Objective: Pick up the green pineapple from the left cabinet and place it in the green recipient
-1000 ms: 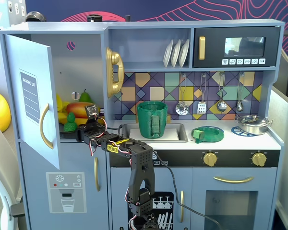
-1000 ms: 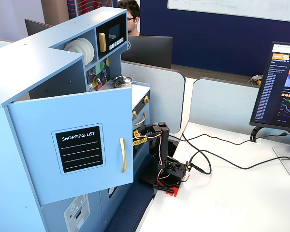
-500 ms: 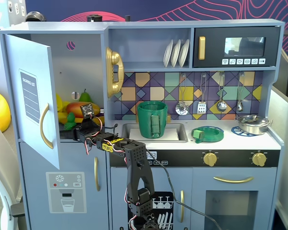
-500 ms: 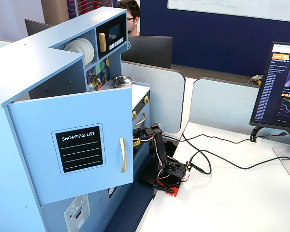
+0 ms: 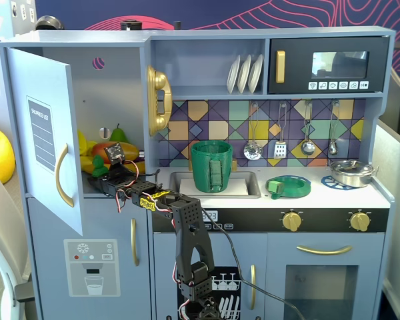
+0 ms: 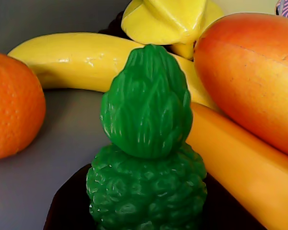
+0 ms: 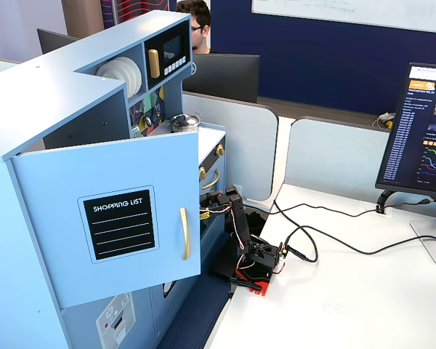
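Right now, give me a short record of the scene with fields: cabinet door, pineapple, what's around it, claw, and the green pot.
cabinet door: the left cabinet has its door swung open
target: the green pineapple stands upright, centred close in the wrist view
neighbours: orange to its left, banana behind, mango to its right
claw: reaches into the cabinet; dark shapes flank the pineapple's base, grip state cannot be told
destination: the green recipient stands upright in the sink, nothing seen inside
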Motion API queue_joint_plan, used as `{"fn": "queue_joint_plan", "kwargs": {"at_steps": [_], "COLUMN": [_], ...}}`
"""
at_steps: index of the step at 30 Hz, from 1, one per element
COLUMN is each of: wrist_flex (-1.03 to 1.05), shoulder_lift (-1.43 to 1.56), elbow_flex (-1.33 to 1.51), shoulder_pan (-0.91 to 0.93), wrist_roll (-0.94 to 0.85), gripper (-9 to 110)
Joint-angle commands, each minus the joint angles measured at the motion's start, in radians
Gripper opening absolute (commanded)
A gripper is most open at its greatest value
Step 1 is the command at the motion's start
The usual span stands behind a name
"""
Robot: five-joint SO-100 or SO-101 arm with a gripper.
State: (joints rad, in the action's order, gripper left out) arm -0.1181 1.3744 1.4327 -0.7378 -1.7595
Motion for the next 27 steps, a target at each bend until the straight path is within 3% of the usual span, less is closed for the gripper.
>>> {"fn": "queue_joint_plan", "kwargs": {"at_steps": [1, 16, 27], "wrist_flex": [0.054, 0.371, 0.561], "shoulder_lift": [0.117, 0.980, 1.236], "elbow_flex": [-0.029, 0.531, 0.615], "shoulder_pan": [-0.015, -0.121, 0.130], "wrist_roll": [-0.043, -0.153, -0.158], "gripper": [0, 0, 0]}}
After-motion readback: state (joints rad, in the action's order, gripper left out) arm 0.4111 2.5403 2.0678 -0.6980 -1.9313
